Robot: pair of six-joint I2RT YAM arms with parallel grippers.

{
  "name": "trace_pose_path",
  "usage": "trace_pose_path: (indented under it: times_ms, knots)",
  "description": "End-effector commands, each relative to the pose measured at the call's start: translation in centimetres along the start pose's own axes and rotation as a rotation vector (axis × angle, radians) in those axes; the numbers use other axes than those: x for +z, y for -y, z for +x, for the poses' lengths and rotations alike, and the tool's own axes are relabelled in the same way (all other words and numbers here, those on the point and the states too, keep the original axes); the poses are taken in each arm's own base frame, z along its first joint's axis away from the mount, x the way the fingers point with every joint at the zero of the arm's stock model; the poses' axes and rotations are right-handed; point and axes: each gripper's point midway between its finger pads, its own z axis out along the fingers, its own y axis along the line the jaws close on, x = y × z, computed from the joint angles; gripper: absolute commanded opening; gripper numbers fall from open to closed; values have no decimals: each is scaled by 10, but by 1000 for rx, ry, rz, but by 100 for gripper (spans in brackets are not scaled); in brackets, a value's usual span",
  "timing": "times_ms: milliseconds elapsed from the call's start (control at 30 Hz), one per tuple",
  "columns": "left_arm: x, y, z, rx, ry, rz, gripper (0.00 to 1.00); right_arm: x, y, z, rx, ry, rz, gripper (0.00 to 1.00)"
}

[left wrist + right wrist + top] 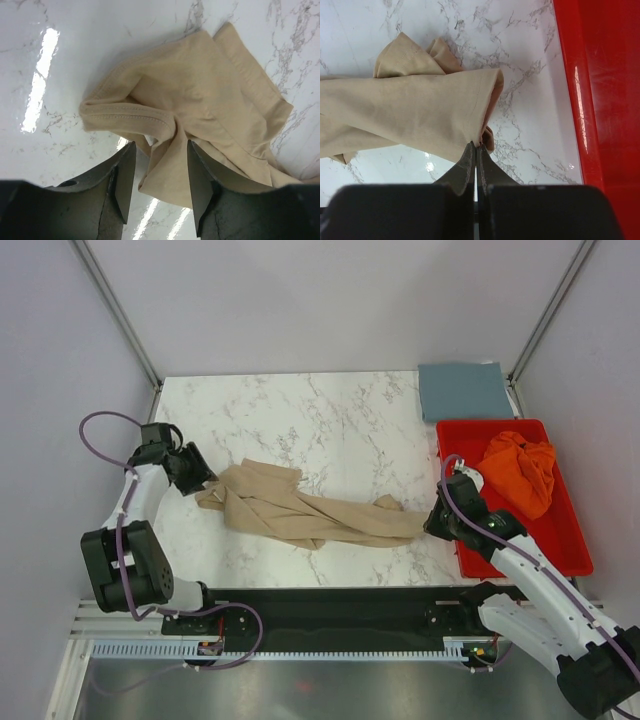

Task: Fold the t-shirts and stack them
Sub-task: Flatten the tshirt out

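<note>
Dark fingers [125, 175] of the left gripper [161, 145] fill the bottom of the left wrist view, standing apart with a loose fold of the tan t-shirt [200, 100] lying between them; the cloth is not squeezed, and a stitched hem curls just ahead of the left finger. Seen from above, this left gripper [205, 480] sits at the shirt's left end, low over the marble table [330, 420]

At the other end, the right gripper [476, 145] has its two fingers pressed flat together, pinching the edge of the tan t-shirt [420, 110] right at the hem. The red tray [600, 75] runs along the right side of that view, close beside the gripped corner but not touching the cloth

From the top camera the tan t-shirt [300, 510] is a long, rumpled band across the near half of the table, bunched wider on the left and narrowing toward the right gripper [432, 523]. An orange t-shirt [520, 475] lies crumpled in the far part of the red tray [560, 540]. Beyond the tray, a blue-grey t-shirt [465, 390] rests folded flat at the table's far right corner
</note>
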Motion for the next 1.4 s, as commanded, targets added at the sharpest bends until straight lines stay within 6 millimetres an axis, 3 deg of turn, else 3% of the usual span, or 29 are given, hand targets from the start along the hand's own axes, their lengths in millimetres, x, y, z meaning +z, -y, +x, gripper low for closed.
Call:
trace_pose_path:
  times_ms: [0,100,200,300,333,467,700,800,1067,1167,1200,1267,1300,1333,1367]
  knots:
    - [-10,32,-32,126,85,66,53,-1,-4,2,24,-2,-26,0]
    - [18,56,-51,214,46,61,51,-2,-11,-3,18,12,-54,0]
    - [33,79,-64,283,15,142,50,-4,-16,-9,5,22,-68,0]
    - [56,86,-66,326,-34,194,50,-4,-18,-12,-6,22,-68,0]
    - [70,85,-60,328,-76,207,50,-4,-20,-12,-7,21,-76,0]
    - [94,78,-59,373,-110,200,50,-4,-23,-11,-24,8,-90,0]
    - [118,88,-45,449,-165,238,49,-5,-25,-13,-50,6,-97,0]
    - [130,82,-37,446,-196,216,48,-5,-25,-13,-53,7,-97,0]
    - [143,76,-13,488,-249,172,40,-6,-23,-13,-57,14,-96,0]
    - [144,67,-10,487,-251,125,31,-5,-23,-14,-65,12,-89,0]
    - [142,65,-11,487,-244,108,28,-4,-23,-14,-64,12,-86,0]
    - [133,79,-7,512,-232,125,23,-4,-23,-15,-64,12,-83,1]
    - [129,83,-10,508,-220,131,10,-5,-25,-18,-61,16,-87,8]
    - [123,87,-14,502,-202,134,4,-5,-27,-18,-54,9,-85,11]
    - [103,100,-28,490,-143,152,2,-7,-30,-21,-39,7,-86,15]
